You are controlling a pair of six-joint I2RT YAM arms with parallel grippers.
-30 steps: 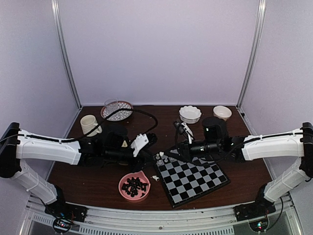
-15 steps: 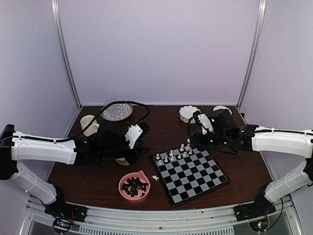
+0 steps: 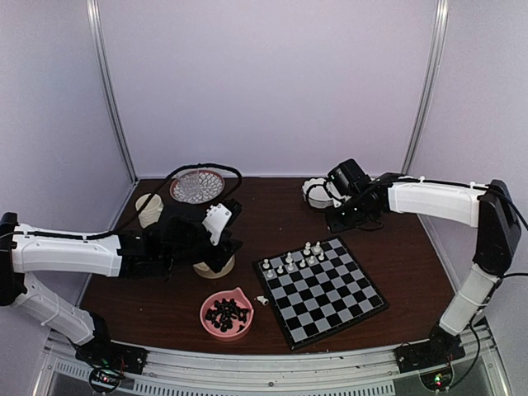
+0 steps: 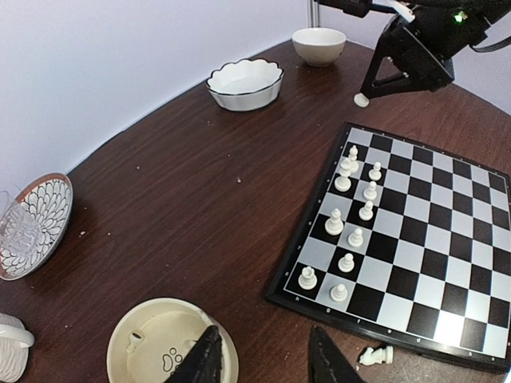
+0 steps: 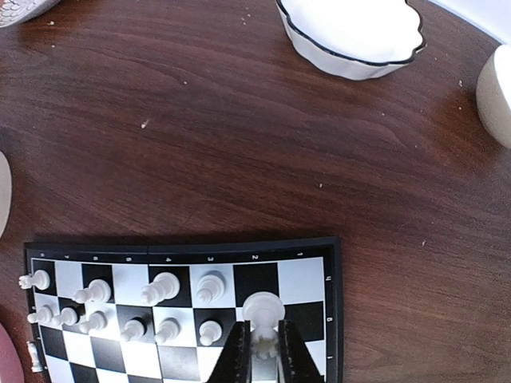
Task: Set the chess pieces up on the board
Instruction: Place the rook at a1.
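The board (image 3: pixel 330 293) lies right of centre, with several white chess pieces (image 3: pixel 290 262) standing in two rows along its far-left side (image 4: pixel 355 237). One white piece (image 4: pixel 375 355) lies toppled on the table by the board's near-left edge. My right gripper (image 5: pixel 265 355) is shut on a white chess piece (image 5: pixel 264 307), held in the air past the board's far corner (image 3: pixel 332 221). My left gripper (image 4: pixel 267 363) is open and holds nothing; one finger is over a cream bowl (image 4: pixel 152 339) left of the board. A pink bowl (image 3: pixel 226 313) holds black pieces.
A white scalloped bowl (image 3: pixel 318 192) and a small cream bowl (image 4: pixel 318 44) stand at the back right. A patterned plate (image 3: pixel 196 186) and a cream cup (image 3: pixel 148 206) are at the back left. Cables trail behind the left arm.
My right arm has lifted from the board's far-left corner and swung to the back right with the white piece. The left gripper drew back left, uncovering the cream bowl.
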